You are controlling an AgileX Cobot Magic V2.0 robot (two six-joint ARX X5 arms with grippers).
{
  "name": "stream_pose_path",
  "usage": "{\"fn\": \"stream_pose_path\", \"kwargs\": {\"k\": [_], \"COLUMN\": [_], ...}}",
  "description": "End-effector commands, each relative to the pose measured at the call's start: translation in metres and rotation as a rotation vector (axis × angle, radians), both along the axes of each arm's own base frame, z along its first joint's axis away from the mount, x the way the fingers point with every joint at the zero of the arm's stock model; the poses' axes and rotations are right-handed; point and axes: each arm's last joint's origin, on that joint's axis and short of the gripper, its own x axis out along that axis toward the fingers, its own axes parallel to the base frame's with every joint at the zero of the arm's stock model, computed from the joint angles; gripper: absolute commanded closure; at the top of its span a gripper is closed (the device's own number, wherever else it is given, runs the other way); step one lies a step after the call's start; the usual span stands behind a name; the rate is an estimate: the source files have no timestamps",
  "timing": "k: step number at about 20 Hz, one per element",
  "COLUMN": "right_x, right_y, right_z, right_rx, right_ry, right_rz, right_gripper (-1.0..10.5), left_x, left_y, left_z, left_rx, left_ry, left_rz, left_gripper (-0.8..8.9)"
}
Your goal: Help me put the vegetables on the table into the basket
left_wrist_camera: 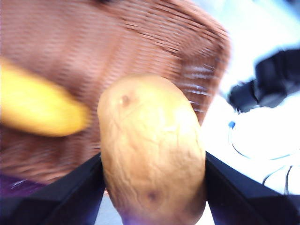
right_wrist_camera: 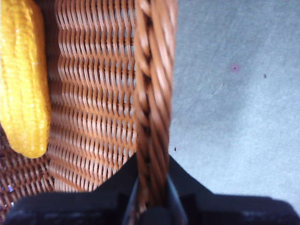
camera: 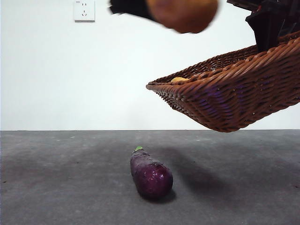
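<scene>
We are seeing the left gripper (left_wrist_camera: 152, 187) up high, its two black jaws squeezing the potato (left_wrist_camera: 152, 150) from both sides. The jaws are spread just as wide as the potato is fat. In the front view the potato (camera: 183, 14) is hanging near the top of the picture, above the open end of the basket (camera: 234, 93), and it is looking a bit blurry. From the left wrist view we are looking past the potato and down into the basket (left_wrist_camera: 140, 42).

We are seeing the right gripper (right_wrist_camera: 152, 187) pinching the braided rim of the basket (right_wrist_camera: 152, 93), one jaw on the inside and one on the outside, almost closed on it. In the front view this gripper (camera: 269, 23) is coming in dark from the top right corner. It is holding the basket up in the air, clear of the table (camera: 56, 187) — the basket is tilting, with its far left end lower than the held end.

The potato is brown and round, with little dark spots and fine cracks.

The corn cob (right_wrist_camera: 21, 75) is lying inside the basket — yellow and bumpy. A bit of it is peeking over the rim in the front view (camera: 179, 80).

The eggplant (camera: 151, 174) is lying on the table below the basket, shiny dark purple, with its green stem pointing away from us.
</scene>
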Motion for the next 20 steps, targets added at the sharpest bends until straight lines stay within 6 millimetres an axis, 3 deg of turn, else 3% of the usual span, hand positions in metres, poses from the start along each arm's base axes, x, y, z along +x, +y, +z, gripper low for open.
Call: {"fn": "stream_pose_path", "kwargs": {"k": [1, 5, 12, 20], "right_x": [-0.002, -0.003, -0.003, -0.002], "right_y": [0.0, 0.001, 0.001, 0.0], "right_z": [0.001, 0.001, 0.001, 0.001], "right_rx": [0.011, 0.038, 0.047, 0.016], "right_ry": [0.001, 0.012, 0.017, 0.005], "right_rz": [0.003, 0.011, 0.014, 0.004], "right_gripper": [9.6, 9.6, 9.6, 9.6], "left_x": [-0.012, -0.024, -0.017, -0.016], "left_y": [-0.013, -0.03, -0.049, -0.046], "left_z": [-0.004, -0.015, -0.038, -0.036], "left_rx": [0.061, 0.13, 0.16, 0.204], "left_ry": [-0.086, -0.11, -0.048, -0.105], "left_rz": [-0.004, -0.023, 0.011, 0.105], "left_gripper": [8.22, 7.8, 2.78, 2.7]}}
